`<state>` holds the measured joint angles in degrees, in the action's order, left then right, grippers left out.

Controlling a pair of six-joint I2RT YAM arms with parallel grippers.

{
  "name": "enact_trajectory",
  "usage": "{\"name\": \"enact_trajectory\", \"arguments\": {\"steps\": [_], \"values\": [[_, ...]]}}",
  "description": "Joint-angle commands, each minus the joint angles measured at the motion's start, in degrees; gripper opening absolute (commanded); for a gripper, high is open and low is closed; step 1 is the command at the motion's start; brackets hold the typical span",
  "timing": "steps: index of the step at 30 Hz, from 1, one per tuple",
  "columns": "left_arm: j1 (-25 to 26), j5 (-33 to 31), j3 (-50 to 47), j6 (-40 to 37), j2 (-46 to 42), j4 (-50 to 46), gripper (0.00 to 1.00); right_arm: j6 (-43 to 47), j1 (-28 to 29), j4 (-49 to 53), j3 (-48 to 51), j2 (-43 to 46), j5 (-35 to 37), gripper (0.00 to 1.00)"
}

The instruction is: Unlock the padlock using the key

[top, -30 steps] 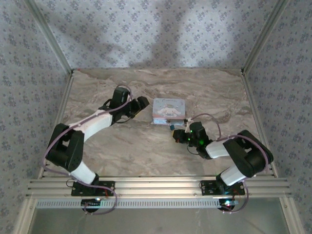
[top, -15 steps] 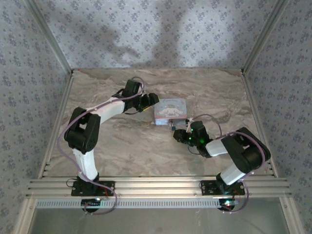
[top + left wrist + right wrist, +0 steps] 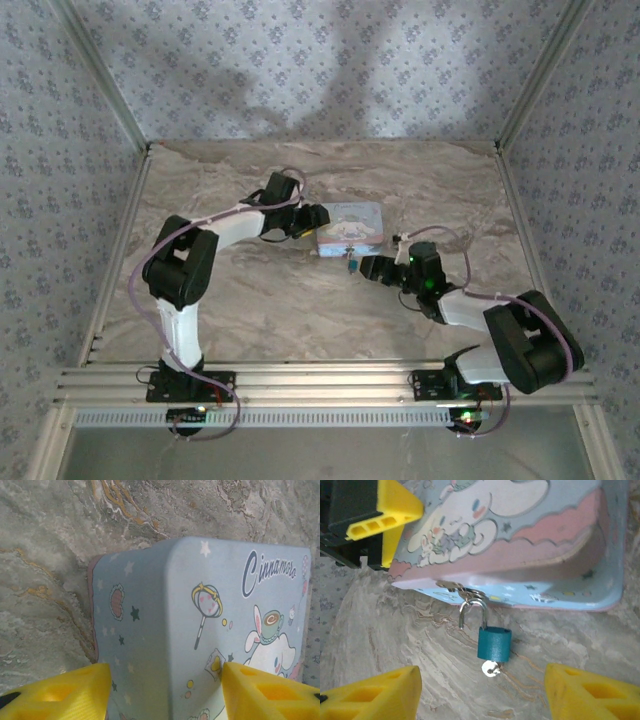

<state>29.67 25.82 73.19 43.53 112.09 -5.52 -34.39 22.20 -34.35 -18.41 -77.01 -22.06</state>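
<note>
1. The right gripper (image 3: 481,689) has just let go. A second ago it was clenched at the padlock (image 3: 494,643); now its jaws stand released, wide apart with nothing between them, and it has drawn back a little towards its own side.
2. The key (image 3: 490,668) stays behind in the bottom of the padlock, with only its round head showing.
3. The padlock lies on the table (image 3: 300,300) just beside the tin (image 3: 570,530), its shackle hooked through small metal rings at the tin's near edge.
4. One leg of the shackle ends in the air, out to the side of the teal body. To me that looks like a lock already sprung.
5. The left gripper (image 3: 166,676) has swung in from the left and now straddles the tin's left edge, one yellow finger on each side. I can't tell whether the jaws are pinching it yet.
6. My guess is that the turn of the key is done. What may remain is slipping the shackle off the rings while the left arm steadies the tin.
</note>
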Motion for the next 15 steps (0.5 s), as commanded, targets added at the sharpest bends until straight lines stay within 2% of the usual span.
{"name": "enact_trajectory", "arguments": {"steps": [1, 10, 15], "values": [[0.6, -0.1, -4.8, 0.6, -1.6, -1.6, 0.57, 3.7, -1.6, 0.6, -4.5, -2.4, -5.8, 0.70], [1.5, -1.7, -12.6, 2.9, -6.2, 1.1, 0.56, 6.0, -4.0, -4.9, -11.5, -13.3, -10.9, 0.74], [1.5, -2.2, -14.7, 4.2, -8.2, 2.3, 0.56, 9.5, -3.9, -2.5, -11.2, -11.1, -8.1, 0.75]]}}
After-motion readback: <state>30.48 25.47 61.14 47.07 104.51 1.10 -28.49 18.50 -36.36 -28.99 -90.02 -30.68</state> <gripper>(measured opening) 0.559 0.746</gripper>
